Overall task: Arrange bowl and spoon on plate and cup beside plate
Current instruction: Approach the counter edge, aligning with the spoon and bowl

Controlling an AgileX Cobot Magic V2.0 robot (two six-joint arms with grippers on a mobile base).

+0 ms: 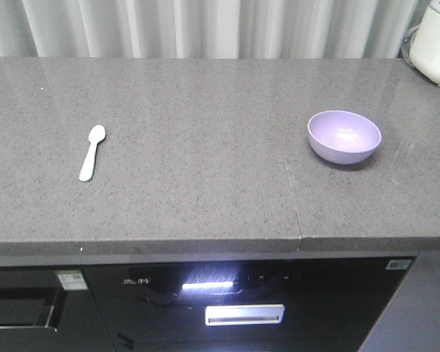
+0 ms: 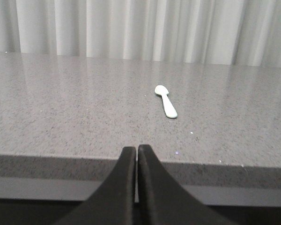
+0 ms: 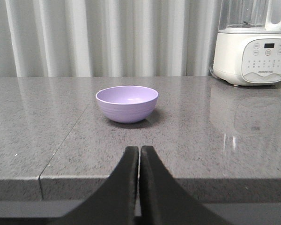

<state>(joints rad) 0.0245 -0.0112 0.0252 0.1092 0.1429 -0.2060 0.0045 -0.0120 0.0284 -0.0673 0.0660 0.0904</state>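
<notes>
The lavender bowl (image 1: 345, 136) stands upright on the grey counter's right part, also straight ahead in the right wrist view as the bowl (image 3: 127, 103). The pale mint spoon (image 1: 92, 152) lies flat on the left, scoop pointing away; the left wrist view has the spoon (image 2: 166, 101) ahead and slightly right. My left gripper (image 2: 137, 149) is shut and empty, held back short of the counter's front edge. My right gripper (image 3: 139, 149) is likewise shut and empty, short of the bowl. The plate and the cup are out of view.
A white appliance (image 3: 252, 51) with a button panel stands at the counter's back right, seen as the appliance (image 1: 434, 42) in the front view. A seam (image 1: 294, 198) runs across the counter left of the bowl. Curtains hang behind; a dark oven front (image 1: 242, 308) sits below.
</notes>
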